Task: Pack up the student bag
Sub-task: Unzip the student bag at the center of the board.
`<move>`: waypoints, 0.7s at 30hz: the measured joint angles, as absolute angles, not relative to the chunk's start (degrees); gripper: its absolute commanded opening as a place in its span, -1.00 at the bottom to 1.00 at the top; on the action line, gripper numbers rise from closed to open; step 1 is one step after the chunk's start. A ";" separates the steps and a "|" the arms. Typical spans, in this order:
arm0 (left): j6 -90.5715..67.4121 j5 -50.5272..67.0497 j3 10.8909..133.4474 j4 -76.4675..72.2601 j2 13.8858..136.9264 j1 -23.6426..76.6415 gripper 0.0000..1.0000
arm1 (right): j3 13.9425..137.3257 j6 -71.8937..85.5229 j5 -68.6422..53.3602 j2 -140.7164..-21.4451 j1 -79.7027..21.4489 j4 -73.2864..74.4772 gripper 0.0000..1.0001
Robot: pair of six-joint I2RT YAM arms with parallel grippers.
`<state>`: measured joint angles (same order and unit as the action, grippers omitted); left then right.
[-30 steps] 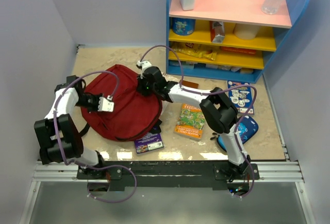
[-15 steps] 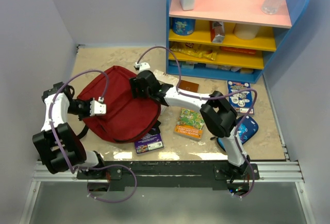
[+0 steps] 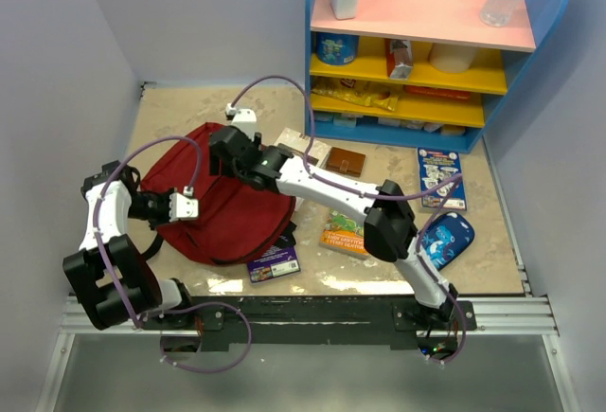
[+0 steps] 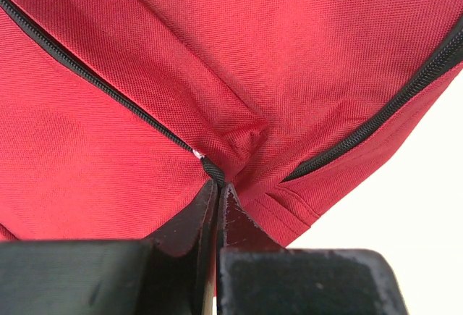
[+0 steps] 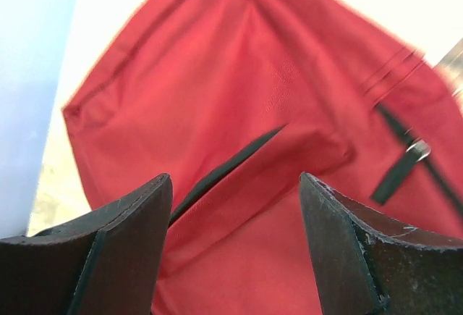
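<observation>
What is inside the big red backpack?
Nothing inside can be seen. The student bag lies on the table, its red fabric covering everything. The right wrist view shows only a thin dark zipper slit; whatever is in there is hidden.

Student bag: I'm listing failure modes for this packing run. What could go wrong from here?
1. The left gripper pinches only the black pull cord of the student bag's zipper; a pull could slip it free.
2. The right gripper hangs open over a narrow zipper slit; closing might catch only fabric.
3. The purple book lies right at the bag's near edge; dragging the bag may shove it.
</observation>
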<state>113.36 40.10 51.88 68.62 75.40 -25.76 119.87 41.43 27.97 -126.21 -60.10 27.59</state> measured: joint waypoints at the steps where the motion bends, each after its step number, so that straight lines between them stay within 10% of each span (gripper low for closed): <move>1: 113.36 40.10 51.88 68.64 75.40 -25.76 -1.00 | 120.79 42.26 27.92 -127.24 -60.47 28.56 0.46; 21: 113.36 40.99 51.88 68.58 74.94 -25.76 -1.00 | 120.16 46.09 27.53 -134.98 -61.89 34.52 -0.09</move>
